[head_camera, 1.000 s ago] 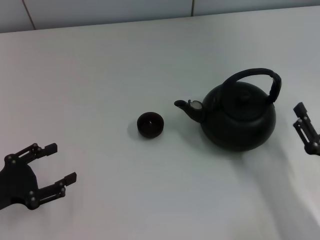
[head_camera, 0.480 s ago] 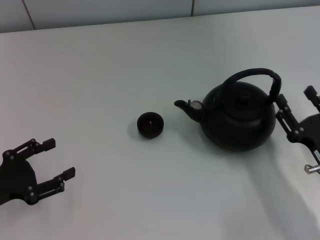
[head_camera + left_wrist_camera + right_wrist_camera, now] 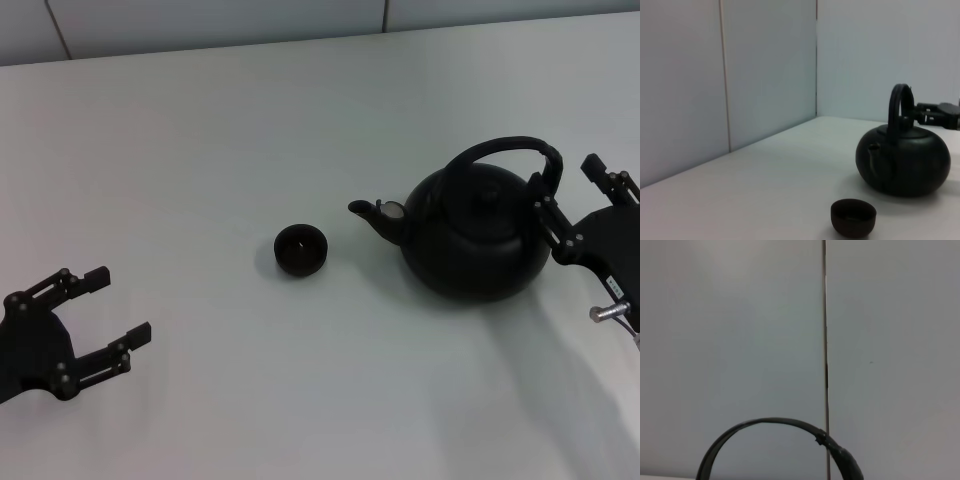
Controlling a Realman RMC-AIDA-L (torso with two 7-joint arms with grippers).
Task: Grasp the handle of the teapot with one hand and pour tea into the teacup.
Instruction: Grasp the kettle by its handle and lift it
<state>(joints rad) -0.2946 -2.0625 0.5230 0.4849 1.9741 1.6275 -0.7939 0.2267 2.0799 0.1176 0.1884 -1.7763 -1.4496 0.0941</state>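
White table [image 3: 200, 130] fills the head view, pale panelled wall [image 3: 690, 75] behind it.

Teapot [image 3: 478, 232]: biggest item, glossy black, upright on table right of centre, domed lid on, contents not visible. Short spout [image 3: 372, 214] points toward the robot's left, at the teacup. Same pot in left wrist view [image 3: 903, 160], sitting beyond the cup.

Handle [image 3: 505, 152]: black bail arching over the lid, upright, thicker ribbed part on the robot's right side. Right wrist view shows only the arch top [image 3: 775, 440] against the wall.

Right gripper [image 3: 565, 198]: at the teapot's right side, level with the ribbed end of the handle, fingers spread. One finger [image 3: 548, 218] just beside or touching the handle base, can't tell which; other finger [image 3: 605, 178] farther right, apart from the pot. Not closed on anything. Also seen far off in left wrist view [image 3: 937, 112] behind the handle.

Left gripper [image 3: 95, 325]: low at the robot's left edge of the table, well apart from cup and pot, fingers spread, holding nothing.

Teacup [image 3: 301, 249]: small black handleless bowl, upright on table, left of the spout with a clear gap between. Inside is dark; can't tell if there is liquid. Left wrist view [image 3: 853, 217] shows the rim and dark interior, same uncertainty.
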